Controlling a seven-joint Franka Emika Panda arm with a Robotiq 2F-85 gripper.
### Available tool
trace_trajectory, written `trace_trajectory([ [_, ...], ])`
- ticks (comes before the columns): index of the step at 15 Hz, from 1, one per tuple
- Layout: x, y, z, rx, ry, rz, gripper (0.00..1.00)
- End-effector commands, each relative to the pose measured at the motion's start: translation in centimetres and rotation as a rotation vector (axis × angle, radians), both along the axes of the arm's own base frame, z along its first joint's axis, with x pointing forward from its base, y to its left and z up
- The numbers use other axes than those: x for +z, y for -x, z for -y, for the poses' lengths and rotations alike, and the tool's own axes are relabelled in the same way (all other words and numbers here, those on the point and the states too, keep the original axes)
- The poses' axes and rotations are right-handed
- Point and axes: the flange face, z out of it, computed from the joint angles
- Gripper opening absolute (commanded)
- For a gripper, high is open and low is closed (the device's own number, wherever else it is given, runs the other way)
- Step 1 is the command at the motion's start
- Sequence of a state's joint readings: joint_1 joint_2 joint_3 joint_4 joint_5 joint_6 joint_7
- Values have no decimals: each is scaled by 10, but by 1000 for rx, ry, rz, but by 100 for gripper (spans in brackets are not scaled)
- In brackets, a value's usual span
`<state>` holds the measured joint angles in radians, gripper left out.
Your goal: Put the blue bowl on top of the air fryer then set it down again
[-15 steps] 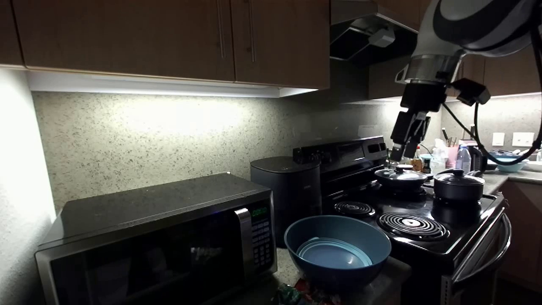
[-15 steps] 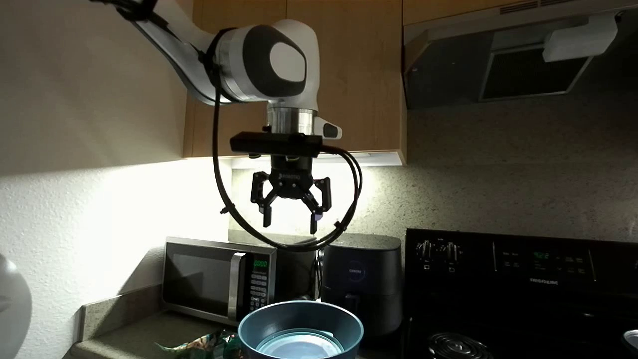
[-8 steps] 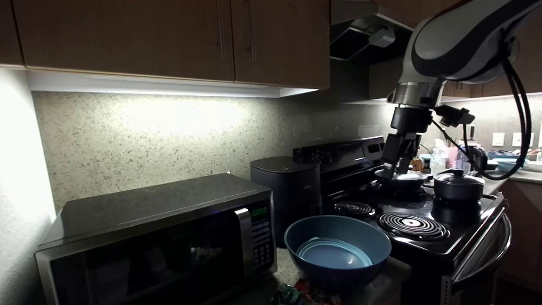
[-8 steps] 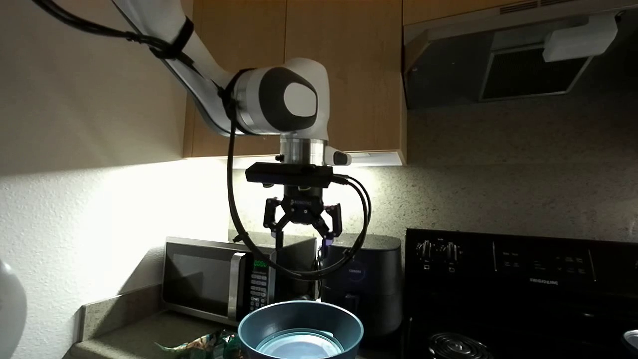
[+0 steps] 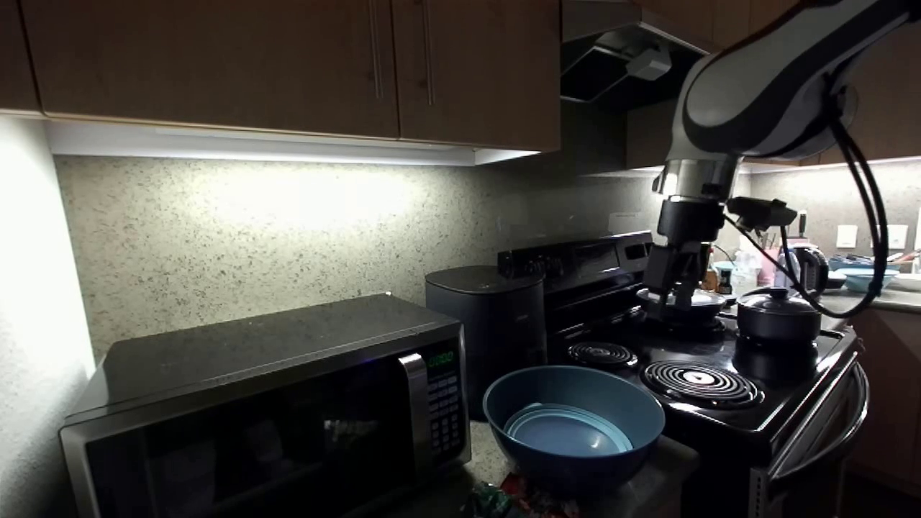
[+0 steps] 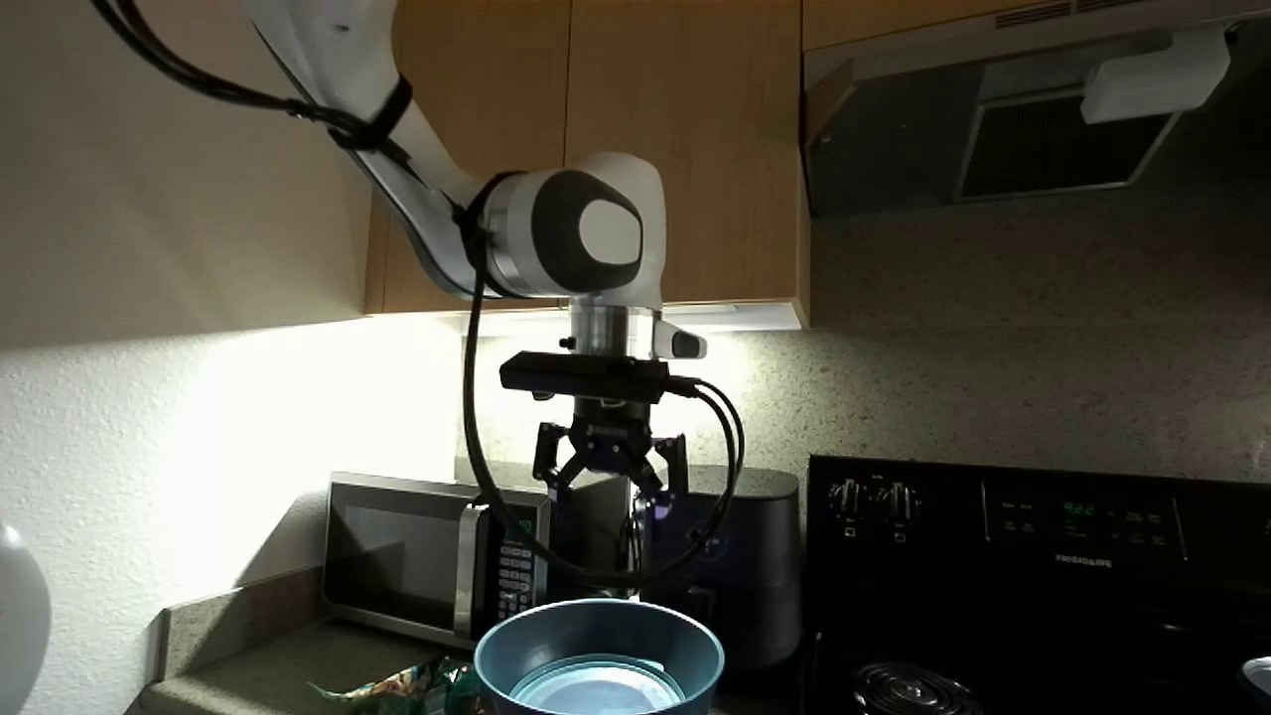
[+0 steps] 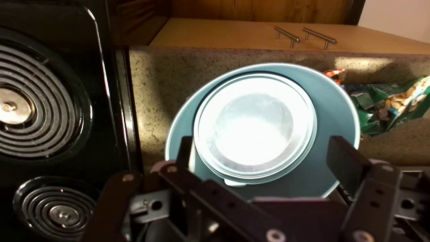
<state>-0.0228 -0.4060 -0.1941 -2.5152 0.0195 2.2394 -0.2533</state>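
Above the blue bowl (image 5: pixel 575 385), the gripper (image 7: pixel 263 149) hangs empty, fingers spread — best lowered astride the rim, clear of the pale round item (image 7: pixel 255 116) inside.

Blue bowl (image 5: pixel 575 385): I have open air between its rim and my spread fingers (image 7: pixel 344 164).
Air fryer (image 6: pixel 760 566): stands just behind the bowl; a gap above it, under the cabinet (image 6: pixel 730 179).
Green bag (image 7: pixel 386 107): lies just beside the bowl.
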Motion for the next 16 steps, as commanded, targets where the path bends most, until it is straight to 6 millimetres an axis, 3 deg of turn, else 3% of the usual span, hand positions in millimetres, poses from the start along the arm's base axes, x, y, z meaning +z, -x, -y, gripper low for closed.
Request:
trace_trajectory([
  [1,-46,-42,11,-72,13,-92,100],
  [5,-83,-78,19,-129,-47,-193,100],
  [6,-70,-57,13,-92,-12,-153,100],
  [9,-89,-78,17,-114,-26,-186,100],
  [14,-87,-81,19,-117,-28,-188,100],
  [16,-105,-93,28,-125,-40,-224,100],
])
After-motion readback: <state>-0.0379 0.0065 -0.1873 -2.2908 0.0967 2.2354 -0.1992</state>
